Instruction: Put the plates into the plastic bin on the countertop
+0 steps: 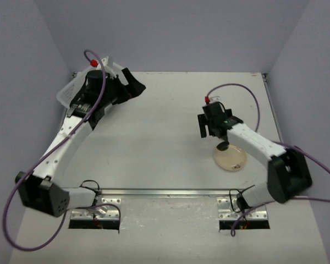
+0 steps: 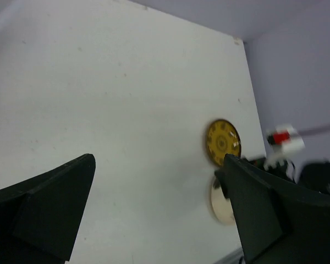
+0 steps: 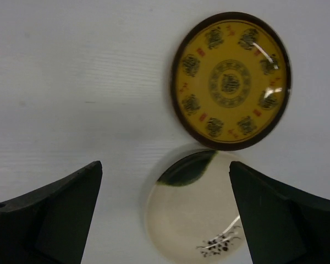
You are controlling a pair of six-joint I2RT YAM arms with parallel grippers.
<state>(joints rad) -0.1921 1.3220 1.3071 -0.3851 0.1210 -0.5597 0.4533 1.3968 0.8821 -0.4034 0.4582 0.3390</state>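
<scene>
A cream round plate (image 1: 231, 158) with a dark green patch lies on the white countertop (image 1: 159, 137) at the right. In the right wrist view it (image 3: 195, 214) sits just below a mustard-patterned round plate (image 3: 231, 81); the two nearly touch. My right gripper (image 1: 212, 131) hangs open behind the cream plate and hides the mustard plate from the top view; its jaws (image 3: 165, 214) hold nothing. My left gripper (image 1: 133, 87) is open and empty at the back left, beside the plastic bin (image 1: 64, 97). The left arm hides the bin's contents. The left wrist view shows both plates far off: mustard (image 2: 223, 142), cream (image 2: 220, 202).
A metal rail (image 1: 165, 192) runs along the countertop's front edge. Grey walls close in the back and both sides. Purple cables loop off both arms; the right one (image 1: 247, 91) arcs over the table's back right.
</scene>
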